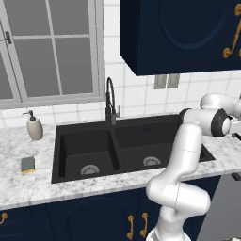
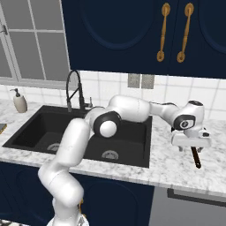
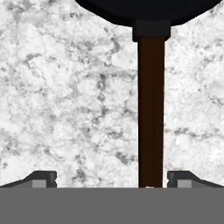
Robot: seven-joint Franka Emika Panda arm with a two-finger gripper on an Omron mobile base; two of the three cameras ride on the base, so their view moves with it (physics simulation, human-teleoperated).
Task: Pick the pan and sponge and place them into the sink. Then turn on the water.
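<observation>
The black pan (image 3: 148, 9) lies on the marble counter right of the sink (image 2: 140, 129), its round body at the top of the hand view. Its long dark handle (image 3: 151, 109) runs down between my fingertips, close to the right fingertip (image 3: 189, 179) and far from the left one. My gripper (image 3: 114, 180) is open just above the handle (image 2: 195, 157), with the hand covering the pan's body in the right base view. The grey-blue and yellow sponge (image 1: 28, 164) lies on the counter left of the sink (image 1: 59, 155). No water runs from the black faucet (image 1: 110, 101).
A beige soap dispenser (image 1: 34, 127) stands at the back left of the counter, behind the sponge. Dark blue wall cabinets (image 2: 132, 31) hang above the counter. A window (image 1: 47, 47) is behind the sink's left side. Both basins hold nothing but their silver drains (image 1: 89, 170).
</observation>
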